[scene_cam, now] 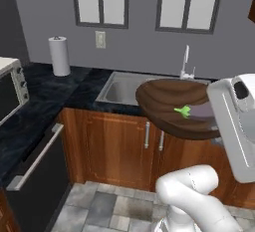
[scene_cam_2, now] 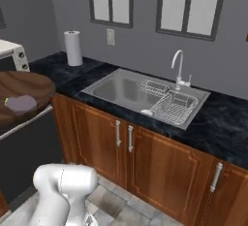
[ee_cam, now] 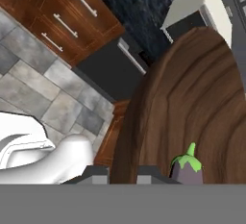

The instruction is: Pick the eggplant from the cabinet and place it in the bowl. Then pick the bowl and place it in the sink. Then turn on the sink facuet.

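eggplant [scene_cam: 199,110], one, inside one bowl [scene_cam: 164,106]

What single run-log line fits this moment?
claw: shut on bowl | eggplant: in bowl | bowl: carried, off counter | sink: bowl not in yet

White glossy arm [scene_cam: 199,196] of rounded, bulbous segments, a flat boxy white link with dark joint recess.

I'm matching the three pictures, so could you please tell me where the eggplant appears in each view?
Left base view: eggplant at centre right, in the bowl before the sink.
Right base view: at far left, in the bowl.
Hand view: at bottom right, against the bowl's inside.
Shared landmark: the bowl.
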Tool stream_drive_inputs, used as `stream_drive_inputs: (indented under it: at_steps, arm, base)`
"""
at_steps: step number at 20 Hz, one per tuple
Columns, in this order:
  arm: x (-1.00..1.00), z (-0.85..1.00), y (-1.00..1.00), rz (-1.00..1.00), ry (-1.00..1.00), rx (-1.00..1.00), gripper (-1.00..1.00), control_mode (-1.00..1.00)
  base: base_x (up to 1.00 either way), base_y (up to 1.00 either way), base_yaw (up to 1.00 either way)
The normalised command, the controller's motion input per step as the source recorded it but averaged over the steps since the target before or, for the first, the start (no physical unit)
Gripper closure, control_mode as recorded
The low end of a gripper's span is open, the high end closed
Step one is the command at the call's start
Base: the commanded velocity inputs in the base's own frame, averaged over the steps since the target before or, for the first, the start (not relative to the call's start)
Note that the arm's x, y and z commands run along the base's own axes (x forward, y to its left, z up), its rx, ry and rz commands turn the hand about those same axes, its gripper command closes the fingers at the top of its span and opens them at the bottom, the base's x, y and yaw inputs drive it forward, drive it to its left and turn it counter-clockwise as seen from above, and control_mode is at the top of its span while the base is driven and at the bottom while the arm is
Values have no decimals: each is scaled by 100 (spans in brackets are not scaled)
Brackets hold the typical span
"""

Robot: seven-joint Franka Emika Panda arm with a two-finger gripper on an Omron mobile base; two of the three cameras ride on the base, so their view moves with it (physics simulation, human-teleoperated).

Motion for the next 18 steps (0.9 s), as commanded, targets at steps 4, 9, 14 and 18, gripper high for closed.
stream_drive_inputs:
  at_steps: [4,9,14,18]
  arm:
    - [0,0,0,0,0,0,100,100]
    - [0,0,0,0,0,0,100,100]
    - [0,0,0,0,0,0,100,100]
    - [0,0,0,0,0,0,100,100]
  base:
    - [57,-42,-27]
    - [38,-4,-40]
    - [12,0,-42]
    - [52,6,-35]
